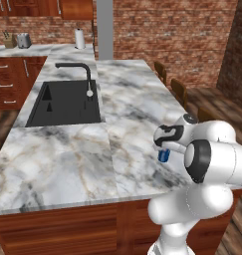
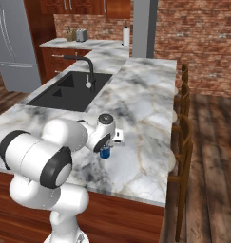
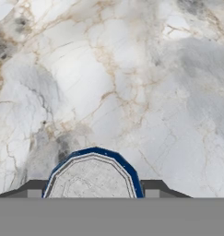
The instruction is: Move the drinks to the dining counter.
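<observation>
A white robot arm reaches over the long marble worktop [image 1: 67,154] of a brick-walled kitchen, its fingers [image 1: 163,151] pointing down at a blue-and-white can [image 1: 164,156]. The can sits between the two dark fingertips [image 3: 152,188], which stand just beside its rim on either side in the hand view, pinching it at half spread. From above, the can's pale grey lid and dark blue edge [image 3: 92,177] show at the bottom of that view, with veined marble beyond. In the right base view the can [image 2: 105,152] hangs directly under the hand, low over the worktop near the edge lined with wooden chairs [image 2: 182,137]; whether its base touches the stone cannot be told. A black inset sink [image 1: 65,103] with a black faucet [image 1: 80,74] lies well apart from it, farther along the same worktop. A paper towel roll [image 1: 80,38] stands at the far end.
</observation>
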Robot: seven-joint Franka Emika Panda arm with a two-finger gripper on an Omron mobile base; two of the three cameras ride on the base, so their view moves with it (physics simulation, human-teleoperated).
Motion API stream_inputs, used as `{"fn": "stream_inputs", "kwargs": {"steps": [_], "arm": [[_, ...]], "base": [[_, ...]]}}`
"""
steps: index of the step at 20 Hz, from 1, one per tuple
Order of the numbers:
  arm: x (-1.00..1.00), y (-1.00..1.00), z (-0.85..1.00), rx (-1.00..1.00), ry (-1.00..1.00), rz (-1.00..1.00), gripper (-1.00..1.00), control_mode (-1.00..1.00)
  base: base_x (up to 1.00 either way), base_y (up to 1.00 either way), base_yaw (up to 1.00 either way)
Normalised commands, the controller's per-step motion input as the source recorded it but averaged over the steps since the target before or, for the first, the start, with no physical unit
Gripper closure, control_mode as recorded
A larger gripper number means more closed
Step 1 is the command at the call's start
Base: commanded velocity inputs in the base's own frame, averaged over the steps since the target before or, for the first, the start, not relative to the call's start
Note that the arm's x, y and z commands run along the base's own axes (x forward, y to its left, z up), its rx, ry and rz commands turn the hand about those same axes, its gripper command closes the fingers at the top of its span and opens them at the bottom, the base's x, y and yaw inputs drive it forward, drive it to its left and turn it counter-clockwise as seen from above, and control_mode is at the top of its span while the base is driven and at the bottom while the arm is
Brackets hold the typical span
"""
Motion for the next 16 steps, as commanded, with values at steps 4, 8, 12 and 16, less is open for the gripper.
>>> {"fn": "stream_inputs", "kwargs": {"steps": [4,8,12,16], "arm": [[0.17,0.0,-0.17,0.0,0.0,0.01,1.0,-1.0],[0.09,0.0,-0.19,0.0,0.0,0.02,1.0,-1.0],[0.01,0.0,-0.23,0.0,0.0,0.02,1.0,-1.0],[0.0,0.0,-0.26,0.0,-0.03,0.01,1.0,-1.0]], "base": [[0.0,0.0,0.0],[0.0,0.0,0.0],[0.0,0.0,0.0],[0.0,0.0,0.0]]}}
